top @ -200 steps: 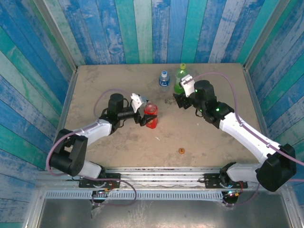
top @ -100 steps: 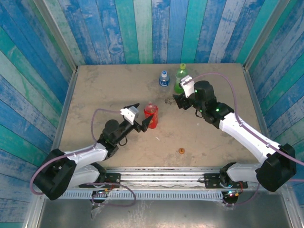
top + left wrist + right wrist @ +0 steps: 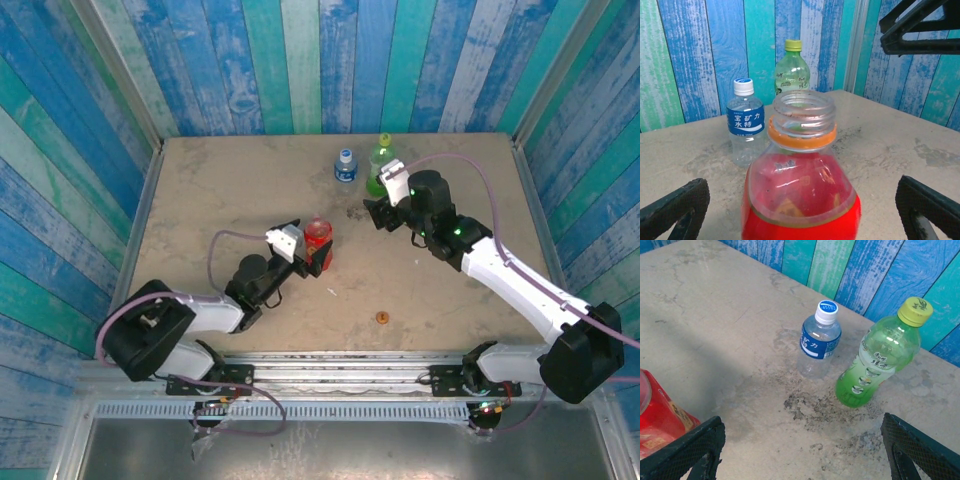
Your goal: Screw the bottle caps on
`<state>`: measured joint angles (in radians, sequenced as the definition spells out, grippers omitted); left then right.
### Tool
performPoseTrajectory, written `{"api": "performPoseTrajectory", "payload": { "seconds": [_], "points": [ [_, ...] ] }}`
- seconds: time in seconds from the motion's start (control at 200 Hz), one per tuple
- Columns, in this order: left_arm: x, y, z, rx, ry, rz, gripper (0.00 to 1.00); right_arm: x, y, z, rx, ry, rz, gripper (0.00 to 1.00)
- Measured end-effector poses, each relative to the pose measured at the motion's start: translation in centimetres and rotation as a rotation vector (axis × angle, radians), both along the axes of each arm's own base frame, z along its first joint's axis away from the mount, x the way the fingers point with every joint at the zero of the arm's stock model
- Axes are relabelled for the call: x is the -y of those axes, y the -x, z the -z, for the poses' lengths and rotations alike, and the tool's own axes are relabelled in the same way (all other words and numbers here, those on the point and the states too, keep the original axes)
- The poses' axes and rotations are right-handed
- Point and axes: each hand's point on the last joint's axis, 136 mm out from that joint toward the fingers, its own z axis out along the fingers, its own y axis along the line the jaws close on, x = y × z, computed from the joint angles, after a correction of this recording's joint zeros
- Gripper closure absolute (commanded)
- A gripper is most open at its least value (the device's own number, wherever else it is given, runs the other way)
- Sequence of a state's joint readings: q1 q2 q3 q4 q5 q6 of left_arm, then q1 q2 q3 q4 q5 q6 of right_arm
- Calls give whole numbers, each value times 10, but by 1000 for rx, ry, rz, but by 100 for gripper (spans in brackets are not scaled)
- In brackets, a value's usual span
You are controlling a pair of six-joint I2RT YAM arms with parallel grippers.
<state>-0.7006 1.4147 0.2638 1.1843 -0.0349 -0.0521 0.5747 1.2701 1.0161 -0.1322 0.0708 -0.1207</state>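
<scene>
The red bottle point(image 3: 800, 205) stands uncapped, with an orange ring under its bare neck; it is at the table's middle point(image 3: 318, 240). My left gripper point(image 3: 307, 248) is open, one finger on each side of the red bottle without touching it point(image 3: 801, 192). The orange cap point(image 3: 381, 318) lies loose on the table near the front. The clear bottle point(image 3: 819, 340) wears its blue-and-white cap, and the green bottle point(image 3: 879, 360) wears its light green cap. My right gripper point(image 3: 802, 427) is open over bare table in front of those two, nothing between its fingers point(image 3: 378, 212).
Blue and green plank walls point(image 3: 300, 60) close in the table on three sides. The clear bottle point(image 3: 345, 165) and green bottle point(image 3: 380, 158) stand close together near the back wall. A small white scrap point(image 3: 332, 292) lies in front of the red bottle.
My left arm drew back toward its base with jaws wide, then came in so the open jaws flank the red bottle again. The right arm has not moved.
</scene>
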Motion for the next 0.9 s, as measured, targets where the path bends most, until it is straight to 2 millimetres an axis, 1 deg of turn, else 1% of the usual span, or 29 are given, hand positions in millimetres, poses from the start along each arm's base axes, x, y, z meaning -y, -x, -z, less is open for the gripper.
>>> {"api": "performPoseTrajectory", "payload": {
  "seconds": [0.23,0.355,0.456,0.556,0.661,0.721,0.901],
  "points": [
    [10,-16,7,-13,-9,-16,19,1,2,9,-16,12,0,16],
    [12,-19,6,-11,-8,-17,25,2,3,9,-15,13,0,16],
    [13,-20,5,-9,-12,-17,33,3,4,8,-13,12,0,17],
    [13,-20,6,-10,-22,-17,34,3,4,8,-13,12,-1,16],
    [14,-21,7,-7,-36,-16,28,2,4,8,-14,11,-1,16],
    [14,-21,10,-12,-48,-16,26,2,4,8,-14,10,-1,16],
    [15,-20,17,-28,-71,-8,33,2,4,8,-14,9,-1,16]
  ]
}}
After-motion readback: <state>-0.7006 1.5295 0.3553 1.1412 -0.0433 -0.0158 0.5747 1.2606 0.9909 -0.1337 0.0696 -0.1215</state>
